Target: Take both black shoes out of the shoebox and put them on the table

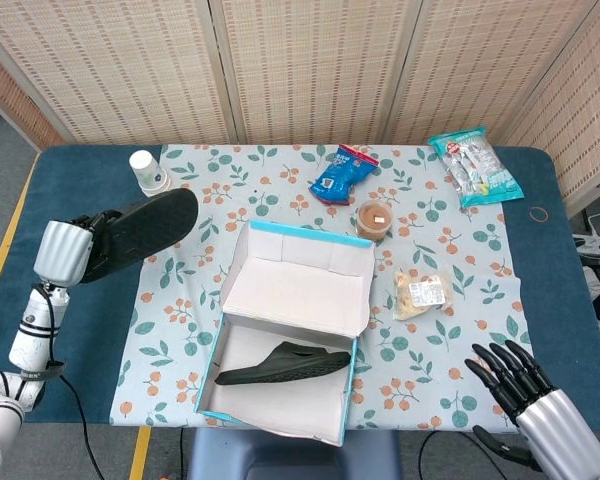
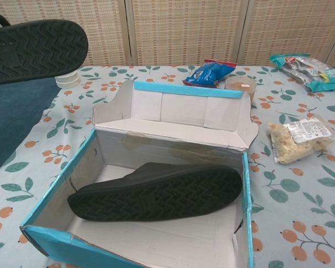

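One shoe (image 2: 156,192) lies on its side in our box (image 1: 220,355). Our right hand (image 1: 540,420) hangs empty, fingers spread, by the near edge. Further out, our left hand (image 1: 65,250) grips the other shoe (image 1: 145,228) above the table (image 1: 60,185).

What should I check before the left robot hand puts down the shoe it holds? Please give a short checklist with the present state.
1. Left robot hand grips the lifted shoe: ok.
2. Lifted shoe is outside the shoebox: ok.
3. Shoe is over bare cloth, not over the paper cup: cannot tell.
4. Second shoe out of the box: not ok, it lies inside.
5. Right robot hand free, holding nothing: ok.
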You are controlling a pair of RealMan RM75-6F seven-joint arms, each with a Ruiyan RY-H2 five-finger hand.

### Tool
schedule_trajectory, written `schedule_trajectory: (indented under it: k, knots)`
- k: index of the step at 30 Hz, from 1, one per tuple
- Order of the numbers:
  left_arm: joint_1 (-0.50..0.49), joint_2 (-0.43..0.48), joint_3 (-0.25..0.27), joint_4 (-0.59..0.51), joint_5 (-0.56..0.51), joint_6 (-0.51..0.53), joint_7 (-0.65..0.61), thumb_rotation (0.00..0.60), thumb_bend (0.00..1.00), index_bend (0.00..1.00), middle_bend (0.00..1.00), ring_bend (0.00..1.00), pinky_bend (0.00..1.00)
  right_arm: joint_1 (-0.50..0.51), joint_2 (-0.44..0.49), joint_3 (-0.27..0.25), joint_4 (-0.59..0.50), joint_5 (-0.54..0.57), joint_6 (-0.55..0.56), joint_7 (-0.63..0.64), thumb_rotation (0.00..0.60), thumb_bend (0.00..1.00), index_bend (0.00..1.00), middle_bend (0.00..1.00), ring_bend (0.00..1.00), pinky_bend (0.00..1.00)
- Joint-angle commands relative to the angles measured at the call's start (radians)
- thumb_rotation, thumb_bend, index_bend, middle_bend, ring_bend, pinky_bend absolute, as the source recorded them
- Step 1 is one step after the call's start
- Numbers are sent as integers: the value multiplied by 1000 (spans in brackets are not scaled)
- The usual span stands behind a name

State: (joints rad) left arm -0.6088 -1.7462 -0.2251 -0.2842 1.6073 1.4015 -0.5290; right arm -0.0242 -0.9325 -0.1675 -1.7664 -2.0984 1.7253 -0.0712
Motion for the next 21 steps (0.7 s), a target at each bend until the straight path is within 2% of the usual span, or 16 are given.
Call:
schedule_trajectory:
  k: [1, 6, 9, 11, 13, 14, 16, 18, 21]
  knots:
    - [-5, -43, 46, 80, -20, -77, -88, 600, 695, 913, 841, 732, 713, -5, -3, -4, -3, -7, -5, -6, 514, 172, 0, 0, 0, 0]
    - [24, -64, 94, 110, -8, -98, -150, 600, 651, 899, 830, 703, 676, 0, -6, 0, 0, 7, -21, 4, 514, 171, 0, 0, 0, 0]
    - [28, -73, 110, 121, -10, -126, -164, 600, 596, 815, 762, 617, 624, 6, -4, -1, -1, 9, -42, 0, 515, 172, 0, 0, 0, 0]
    - [26, -77, 115, 127, -18, -157, -168, 600, 578, 717, 676, 538, 586, 8, -6, -2, 0, 7, -51, -3, 515, 172, 0, 0, 0, 0]
    - [23, -76, 123, 126, -20, -187, -176, 600, 572, 519, 493, 424, 526, 8, -9, -4, 5, 7, -55, -1, 515, 171, 0, 0, 0, 0]
    - [21, -73, 130, 123, -20, -207, -188, 600, 568, 373, 360, 337, 471, 8, -11, -4, 9, 10, -56, 3, 515, 171, 0, 0, 0, 0]
    - [19, -68, 135, 111, -23, -231, -219, 600, 552, 211, 210, 226, 386, 6, -11, -3, 15, 19, -56, 7, 514, 171, 0, 0, 0, 0]
    - [20, -64, 133, 81, -37, -261, -287, 600, 523, 117, 120, 143, 298, 5, -9, -1, 16, 29, -58, 7, 515, 172, 0, 0, 0, 0]
    - [26, -63, 143, 69, -40, -270, -342, 600, 483, 71, 60, 46, 235, 4, -6, -2, 12, 31, -62, 2, 514, 172, 0, 0, 0, 0]
